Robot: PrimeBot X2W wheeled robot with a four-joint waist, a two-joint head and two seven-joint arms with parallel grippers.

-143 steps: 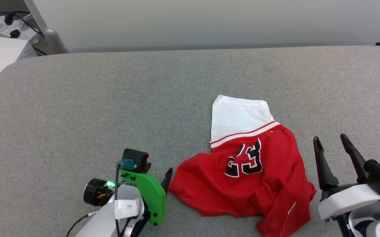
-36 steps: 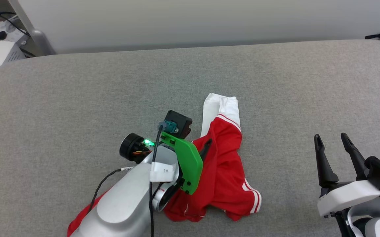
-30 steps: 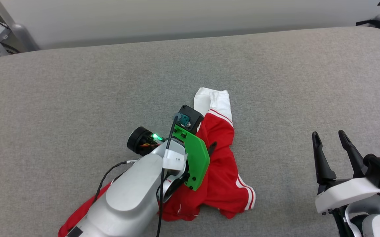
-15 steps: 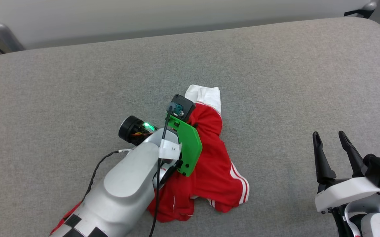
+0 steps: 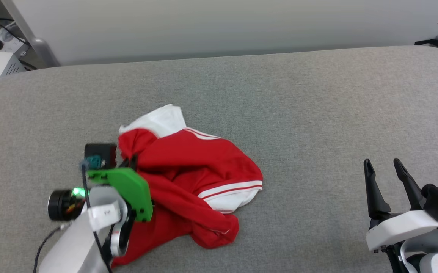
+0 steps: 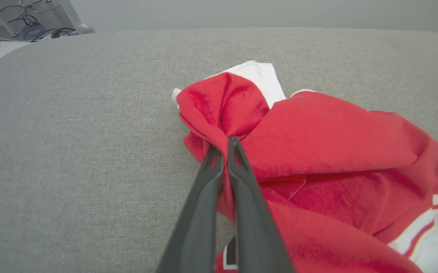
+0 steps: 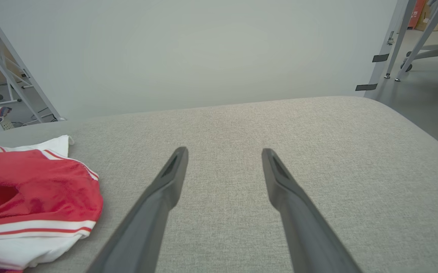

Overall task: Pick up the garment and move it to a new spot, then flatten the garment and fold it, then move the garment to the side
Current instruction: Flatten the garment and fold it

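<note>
Head view: the red garment [image 5: 192,167] lies crumpled left of centre on the grey fabric-covered table [image 5: 298,98], with a white sleeve and striped trim showing. The left gripper [image 6: 224,146] is pinched tight on a red fold at the garment's left edge. The right gripper [image 5: 382,163] hovers well apart at the right, fingers spread wide, holding nothing.

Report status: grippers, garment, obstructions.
Left gripper shut on a red fold of the garment. Right gripper open, empty, apart from it. Garment bunched on grey table, unfolded. Nothing seen in the way.
</note>
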